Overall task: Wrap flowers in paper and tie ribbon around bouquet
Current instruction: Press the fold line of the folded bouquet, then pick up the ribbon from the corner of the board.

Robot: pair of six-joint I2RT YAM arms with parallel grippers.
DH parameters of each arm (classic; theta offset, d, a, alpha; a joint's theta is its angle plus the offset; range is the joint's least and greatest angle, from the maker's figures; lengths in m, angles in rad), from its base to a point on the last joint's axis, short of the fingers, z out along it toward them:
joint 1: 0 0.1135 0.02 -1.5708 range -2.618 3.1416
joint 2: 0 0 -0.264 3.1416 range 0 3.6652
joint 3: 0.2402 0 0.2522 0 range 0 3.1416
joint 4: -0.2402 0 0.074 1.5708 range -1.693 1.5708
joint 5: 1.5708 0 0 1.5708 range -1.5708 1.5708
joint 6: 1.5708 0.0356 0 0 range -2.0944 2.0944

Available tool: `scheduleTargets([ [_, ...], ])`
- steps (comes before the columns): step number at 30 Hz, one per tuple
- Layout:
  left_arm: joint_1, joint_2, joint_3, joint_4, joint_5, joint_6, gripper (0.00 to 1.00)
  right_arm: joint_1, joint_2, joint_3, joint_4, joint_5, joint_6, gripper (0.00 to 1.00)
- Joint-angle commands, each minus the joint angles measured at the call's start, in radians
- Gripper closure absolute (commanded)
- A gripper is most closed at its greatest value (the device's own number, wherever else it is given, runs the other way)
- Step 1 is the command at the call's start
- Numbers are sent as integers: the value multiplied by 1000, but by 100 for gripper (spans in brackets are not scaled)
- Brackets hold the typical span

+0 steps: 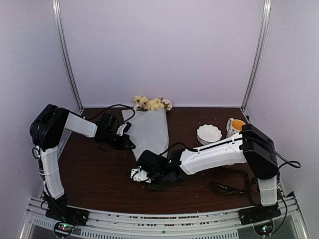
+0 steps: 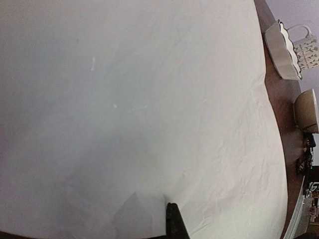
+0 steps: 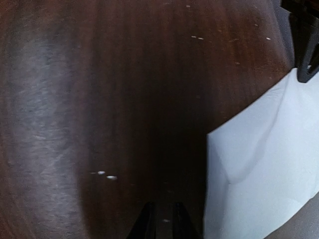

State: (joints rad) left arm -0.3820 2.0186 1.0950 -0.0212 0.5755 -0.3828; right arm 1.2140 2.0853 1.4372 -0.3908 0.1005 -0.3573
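A dark wooden table [image 1: 99, 174] bears the bouquet [image 1: 149, 132], bowl [image 1: 209, 134], mug [image 1: 235, 125] and ribbon [image 1: 227, 188].

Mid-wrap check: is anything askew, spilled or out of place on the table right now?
Nothing looks spilled or damaged. One oddity: the ribbon lies loose on the table near the base of the right arm, well apart from the paper around the flowers. That close to the arm, it might snag.

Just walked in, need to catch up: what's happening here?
The flowers are being wrapped in paper: blooms stick out of its far end, stems covered. The left hand, shut, is at the paper's left edge; the right hand sits low over the table by its near corner. The ribbon lies untouched on the right.
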Motion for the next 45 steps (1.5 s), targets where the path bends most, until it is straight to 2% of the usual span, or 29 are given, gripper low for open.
scheduleTargets([
  [1,7,69,-32,-144,-141,34,100,-5,-89,-18,-87,-82,67,86],
  [3,7,68,-32,-146,-145,39,100,-20,-197,-65,-79,-109,152,85],
  [5,7,69,-33,-149,-147,42,100,-73,-280,-108,-118,-103,327,83],
  [9,7,68,-37,-145,-153,45,100,-194,-400,-231,-333,-28,672,80],
  [12,7,69,-39,-144,-154,46,100,-216,-496,-376,-447,40,823,76],
  [15,7,70,-40,-148,-148,52,100,-254,-598,-506,-464,41,910,74],
  [19,7,70,-39,-152,-145,56,100,-361,-732,-606,-477,99,972,72],
  [23,7,69,-37,-151,-138,57,100,-500,-855,-674,-461,132,984,56],
  [25,6,69,-35,-153,-138,59,100,-602,-922,-756,-379,96,1016,50],
  [29,7,63,-34,-153,-134,61,100,-854,-1043,-916,-254,17,1089,46],
  [33,7,64,-34,-149,-131,62,100,-953,-1045,-941,-240,10,1066,46],
  [36,7,62,-31,-148,-124,62,100,-989,-985,-929,-232,-7,1037,45],
  [39,7,63,-31,-146,-123,64,100,-999,-899,-919,-175,-91,1013,47],
  [43,7,62,-31,-148,-121,64,100,-1001,-803,-882,-172,-126,975,53],
  [45,6,63,-31,-148,-122,64,100,-1001,-803,-883,-171,-142,967,64],
])
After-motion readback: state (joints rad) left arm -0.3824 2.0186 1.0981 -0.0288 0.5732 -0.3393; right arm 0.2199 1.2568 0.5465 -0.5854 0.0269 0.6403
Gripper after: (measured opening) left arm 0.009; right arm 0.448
